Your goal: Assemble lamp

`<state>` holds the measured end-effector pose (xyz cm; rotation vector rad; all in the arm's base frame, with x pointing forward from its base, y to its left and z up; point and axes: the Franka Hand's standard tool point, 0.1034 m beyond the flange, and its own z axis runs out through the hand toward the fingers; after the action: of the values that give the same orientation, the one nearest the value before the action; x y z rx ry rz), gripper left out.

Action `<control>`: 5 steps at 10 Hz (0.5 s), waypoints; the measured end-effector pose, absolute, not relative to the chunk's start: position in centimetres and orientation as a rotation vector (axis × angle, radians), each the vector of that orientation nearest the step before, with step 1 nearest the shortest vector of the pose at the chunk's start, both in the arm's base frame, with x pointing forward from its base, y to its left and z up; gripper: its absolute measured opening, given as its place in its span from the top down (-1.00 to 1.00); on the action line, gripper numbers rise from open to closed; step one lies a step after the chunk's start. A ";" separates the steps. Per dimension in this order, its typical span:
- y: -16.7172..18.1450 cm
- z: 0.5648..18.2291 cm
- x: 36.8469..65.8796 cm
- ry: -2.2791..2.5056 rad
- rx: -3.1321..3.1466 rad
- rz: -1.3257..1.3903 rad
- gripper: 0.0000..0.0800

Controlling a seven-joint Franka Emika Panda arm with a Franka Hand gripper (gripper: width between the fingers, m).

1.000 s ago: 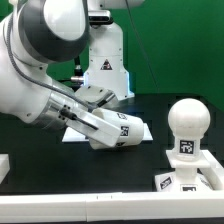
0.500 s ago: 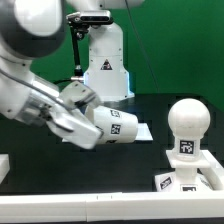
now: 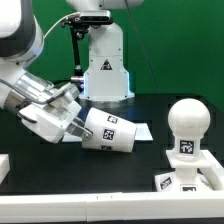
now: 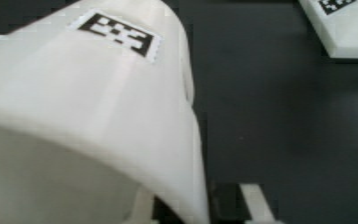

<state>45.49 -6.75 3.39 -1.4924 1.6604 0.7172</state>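
Observation:
The white tapered lamp shade [image 3: 111, 132] lies tilted on its side in my gripper [image 3: 78, 126], a little above the black table, left of centre in the exterior view. My gripper is shut on the shade's rim. In the wrist view the shade [image 4: 87, 110] fills most of the picture, its square tag facing the camera, with one wall between my fingertips [image 4: 250, 203]. The round ball bulb [image 3: 186, 117] stands upright on the blocky lamp base [image 3: 188, 176] at the exterior view's right, apart from the shade.
The marker board [image 3: 143, 131] lies flat on the table just behind the shade. A white robot pedestal [image 3: 105, 68] stands at the back. A small white block [image 3: 3, 166] sits at the left edge. A white tagged piece [image 4: 345, 20] shows in the wrist view's corner.
My arm has drawn back toward the exterior view's left, carrying the shade with it. The shade has turned so its tags face the camera more. The bulb and base have not moved.

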 end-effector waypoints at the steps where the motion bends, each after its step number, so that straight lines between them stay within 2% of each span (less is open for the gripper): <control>1: -7.9 3.6 45.5 1.729 -1.402 0.686 0.90; 3: -9.3 3.0 44.7 1.888 -1.170 0.600 0.90; 5: -9.0 2.8 43.9 1.910 -1.057 0.476 0.90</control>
<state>43.87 -9.04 2.79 -1.0575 1.9098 0.4756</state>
